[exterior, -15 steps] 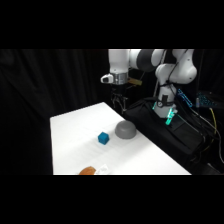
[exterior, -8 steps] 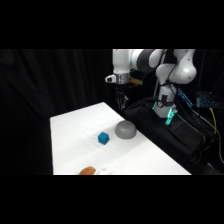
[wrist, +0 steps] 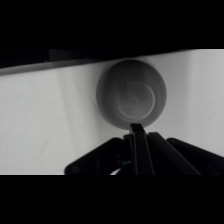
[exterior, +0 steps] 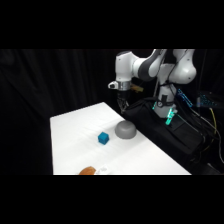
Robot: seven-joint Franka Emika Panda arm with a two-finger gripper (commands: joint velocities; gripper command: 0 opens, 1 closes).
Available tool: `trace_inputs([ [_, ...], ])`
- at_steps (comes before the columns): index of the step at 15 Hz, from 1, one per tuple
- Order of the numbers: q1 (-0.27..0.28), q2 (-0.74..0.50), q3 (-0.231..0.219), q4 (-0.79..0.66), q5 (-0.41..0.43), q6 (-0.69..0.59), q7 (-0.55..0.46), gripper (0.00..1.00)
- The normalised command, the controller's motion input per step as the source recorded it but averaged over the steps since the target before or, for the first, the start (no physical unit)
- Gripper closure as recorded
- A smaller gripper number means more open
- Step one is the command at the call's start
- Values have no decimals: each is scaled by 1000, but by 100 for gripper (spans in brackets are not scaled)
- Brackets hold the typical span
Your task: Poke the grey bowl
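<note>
A small teal-blue cube (exterior: 103, 138) and a flat orange object (exterior: 87, 171) lie on the white table (exterior: 75, 135)

Side camera looks across the table (exterior: 75, 135); wrist camera looks closely down; both share the grey bowl (exterior: 126, 129).

white table (exterior: 75, 135), grey bowl (exterior: 126, 129), teal cube (exterior: 103, 138) (orange object (exterior: 88, 171) too)

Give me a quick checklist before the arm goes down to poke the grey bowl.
1. Grey bowl in view, upside down on the white table: ok.
2. Pincer above the bowl, not touching: ok.
3. Pincer fingers shut together for a poke, per the wrist view: ok.
4. Aim over the bowl's middle: not ok, the tip sits over its near rim in the wrist view.
5. Blue cube out of the path, beside the bowl: ok.
6. Orange object far off at the table's front edge: ok.
</note>
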Motion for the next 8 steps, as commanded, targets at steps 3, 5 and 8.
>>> trace_inputs([
  [3, 10, 469, 12, 3, 113, 575, -1, 100],
  [5, 11, 465, 17, 2, 137, 478, 0, 100],
  [8, 20, 392, 49, 13, 195, 321, -53, 100],
])
